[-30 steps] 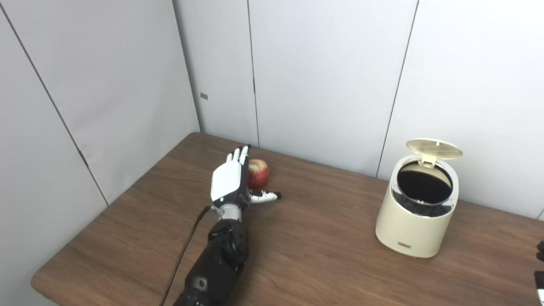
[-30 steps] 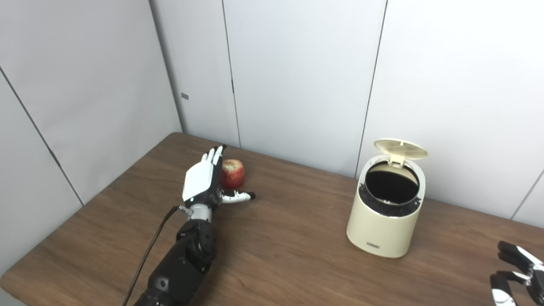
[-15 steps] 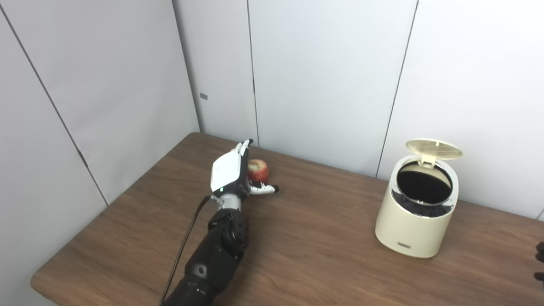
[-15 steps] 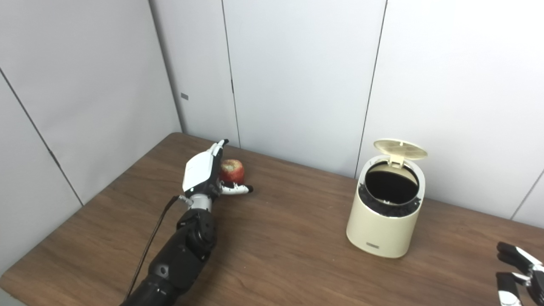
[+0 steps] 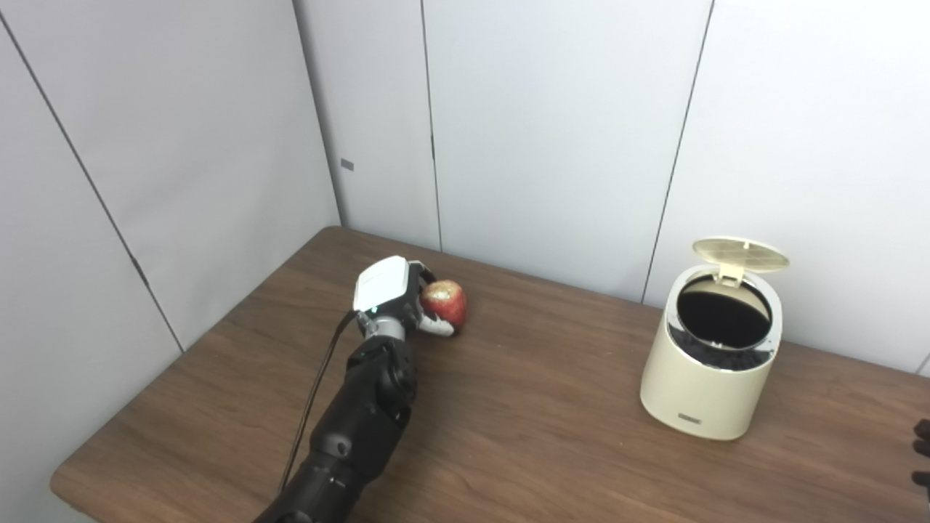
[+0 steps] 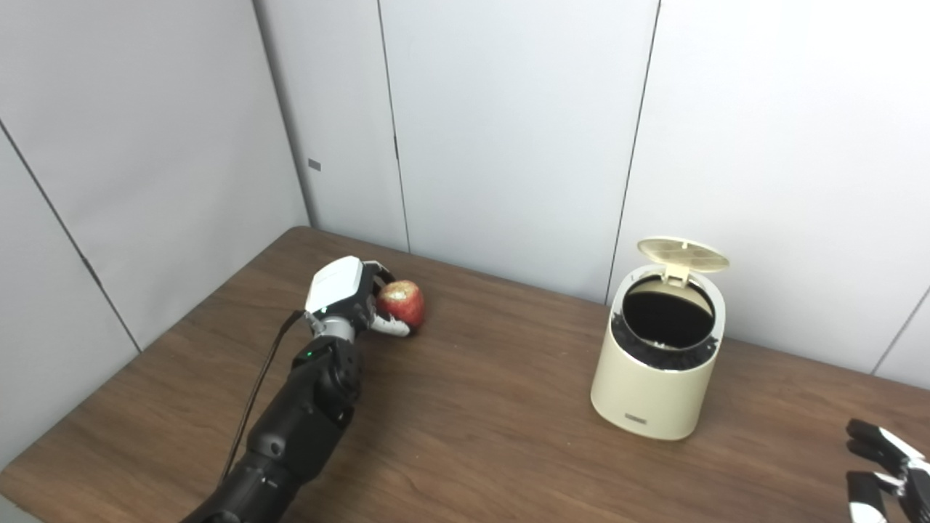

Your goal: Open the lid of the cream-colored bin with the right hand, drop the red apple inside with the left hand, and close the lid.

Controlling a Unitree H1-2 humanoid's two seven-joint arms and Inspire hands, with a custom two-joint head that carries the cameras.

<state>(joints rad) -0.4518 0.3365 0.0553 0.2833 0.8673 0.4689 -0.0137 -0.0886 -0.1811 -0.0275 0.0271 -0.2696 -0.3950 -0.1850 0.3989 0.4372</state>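
A red apple (image 5: 447,303) with a pale bitten top lies on the wooden table (image 5: 523,407) at the back left. My left hand (image 5: 389,294) is curled around it, fingers behind and thumb under its front, low on the table. The cream-colored bin (image 5: 708,363) stands at the right with its round lid (image 5: 740,252) tipped up and its dark inside showing. My right hand (image 6: 883,472) is held well above the table's right front corner, well clear of the bin, fingers apart and holding nothing. In the left eye view only its edge (image 5: 921,454) shows.
Grey wall panels (image 5: 552,131) stand close behind the table and along its left side. The table's front left corner (image 5: 65,483) is rounded. A black cable (image 5: 312,407) runs along my left forearm.
My left hand sank a little beside the apple and closed its fingers and thumb around it. The bin, its lid and my right hand stayed put.
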